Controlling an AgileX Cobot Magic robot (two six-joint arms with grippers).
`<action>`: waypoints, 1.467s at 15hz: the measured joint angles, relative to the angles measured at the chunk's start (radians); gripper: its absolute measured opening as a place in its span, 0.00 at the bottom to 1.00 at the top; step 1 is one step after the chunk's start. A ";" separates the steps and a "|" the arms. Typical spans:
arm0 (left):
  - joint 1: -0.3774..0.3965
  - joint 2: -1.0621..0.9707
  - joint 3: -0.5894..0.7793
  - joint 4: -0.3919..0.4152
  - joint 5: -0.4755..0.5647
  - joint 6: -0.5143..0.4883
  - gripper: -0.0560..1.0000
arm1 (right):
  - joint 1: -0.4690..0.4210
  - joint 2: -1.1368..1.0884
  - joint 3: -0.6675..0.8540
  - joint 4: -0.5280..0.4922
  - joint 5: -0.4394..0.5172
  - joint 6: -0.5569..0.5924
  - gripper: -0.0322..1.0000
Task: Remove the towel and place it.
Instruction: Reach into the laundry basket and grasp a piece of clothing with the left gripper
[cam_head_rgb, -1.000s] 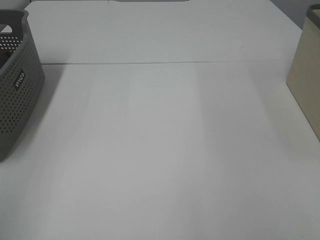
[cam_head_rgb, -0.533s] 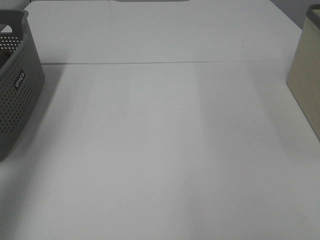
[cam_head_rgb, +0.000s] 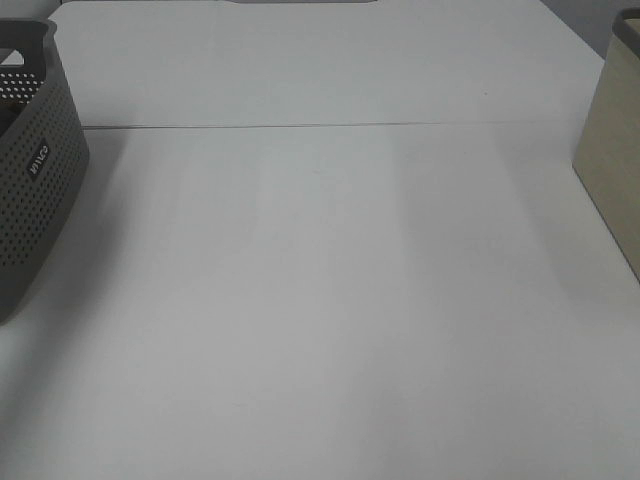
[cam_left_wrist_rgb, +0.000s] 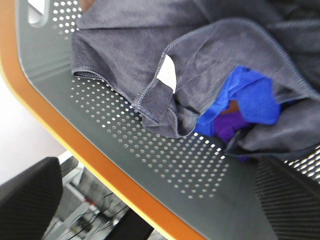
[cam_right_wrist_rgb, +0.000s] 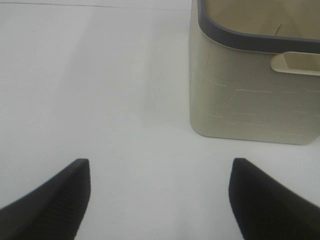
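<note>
Since the crumpled towel (cam_left_wrist_rgb: 210, 60) lies in the grey basket (cam_left_wrist_rgb: 150, 160) right under the wide-open left gripper (cam_left_wrist_rgb: 160, 200), that arm is nearer than the open right gripper (cam_right_wrist_rgb: 160, 200).

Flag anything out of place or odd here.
Nothing is spilled or damaged. The towel lies crumpled in the grey basket, bunched over a blue and purple cloth, its white label showing.

Overhead views table (cam_head_rgb: 330, 300); wrist cameras seemingly nearer.
</note>
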 joint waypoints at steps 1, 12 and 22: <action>0.016 0.046 -0.001 0.026 -0.018 0.027 0.99 | 0.000 0.000 0.000 0.000 0.000 0.000 0.75; 0.128 0.331 -0.001 0.052 -0.264 0.127 0.99 | 0.000 0.000 0.000 0.000 0.000 0.000 0.75; 0.128 0.339 -0.002 0.007 -0.252 0.147 0.47 | 0.000 0.000 0.000 0.000 0.000 0.000 0.75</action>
